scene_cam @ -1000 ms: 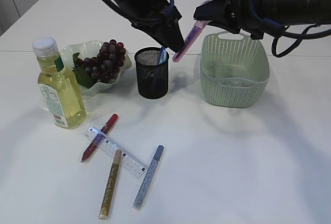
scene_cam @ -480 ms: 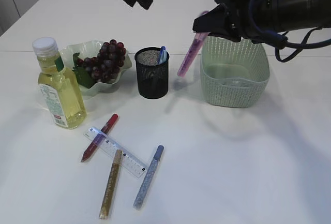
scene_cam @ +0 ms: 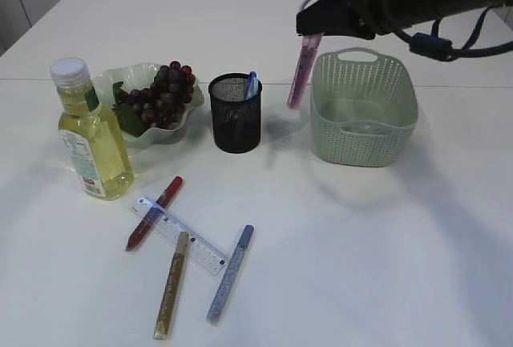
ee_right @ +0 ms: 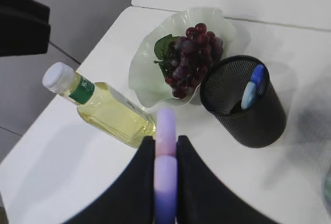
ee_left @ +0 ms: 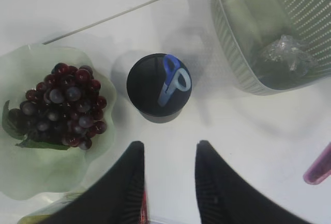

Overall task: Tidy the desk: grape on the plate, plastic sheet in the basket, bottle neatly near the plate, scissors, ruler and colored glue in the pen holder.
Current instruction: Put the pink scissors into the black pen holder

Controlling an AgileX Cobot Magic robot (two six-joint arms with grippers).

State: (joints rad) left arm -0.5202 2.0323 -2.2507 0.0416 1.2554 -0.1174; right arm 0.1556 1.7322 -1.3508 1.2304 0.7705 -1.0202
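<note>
The right gripper (ee_right: 165, 182) has its two dark fingers (ee_right: 138, 182) pinched onto a purple glue stick (scene_cam: 301, 70), which hangs tip down from them, nearly upright, in the air. Just below and to one side of its tip sits the green basket (scene_cam: 365, 148), with the crumpled plastic sheet (ee_left: 286, 53) lying on its floor; on the other side stands the black mesh pen holder (scene_cam: 236, 123), the blue scissors (ee_left: 173, 79) handles poking out of its mouth.

The left gripper (ee_left: 168, 177) hangs high over the pen holder with its fingers (ee_left: 129, 188) parted and nothing between them; the holder lies directly ahead of the tips, the basket off to one side.

Farther from both, the grapes (scene_cam: 160, 94) rest on the pale green plate (scene_cam: 120, 78), and the bottle (scene_cam: 90, 135) of yellow liquid stands upright just beside it. Well away, near the front of the white table (scene_cam: 361, 267), the clear ruler (scene_cam: 181, 236) lies among three glue sticks: red (scene_cam: 154, 212), gold (scene_cam: 171, 285) and blue (scene_cam: 230, 273).
</note>
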